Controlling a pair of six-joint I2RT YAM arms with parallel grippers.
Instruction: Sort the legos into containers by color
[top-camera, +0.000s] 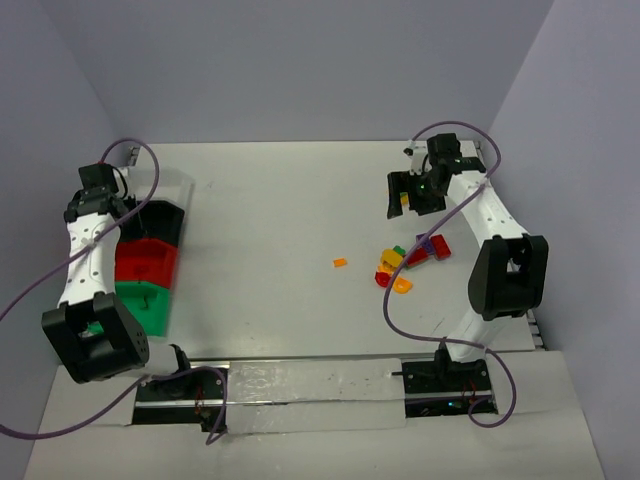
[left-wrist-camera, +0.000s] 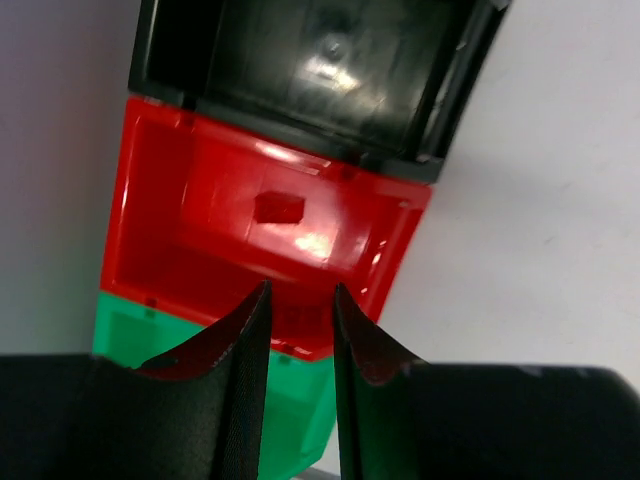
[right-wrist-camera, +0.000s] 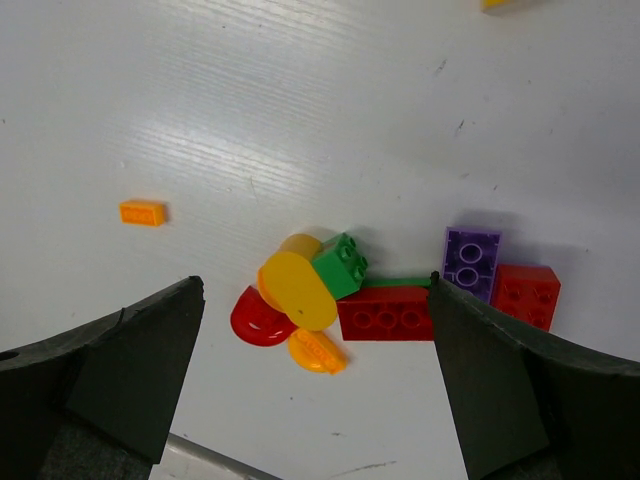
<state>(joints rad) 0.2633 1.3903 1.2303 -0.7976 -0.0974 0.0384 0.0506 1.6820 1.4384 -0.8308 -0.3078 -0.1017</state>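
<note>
Right gripper (right-wrist-camera: 315, 283) agape over lego pile (right-wrist-camera: 385, 312); red piece (left-wrist-camera: 278, 207) in red bin (left-wrist-camera: 140, 200)

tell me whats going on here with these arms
Two robot arms are sorting legos by colour. The left claw hangs over the red bin, jaws closed on a red piece; what looks like one red piece lies inside. The right claw, wide open, hovers above the pile on the table.
</note>
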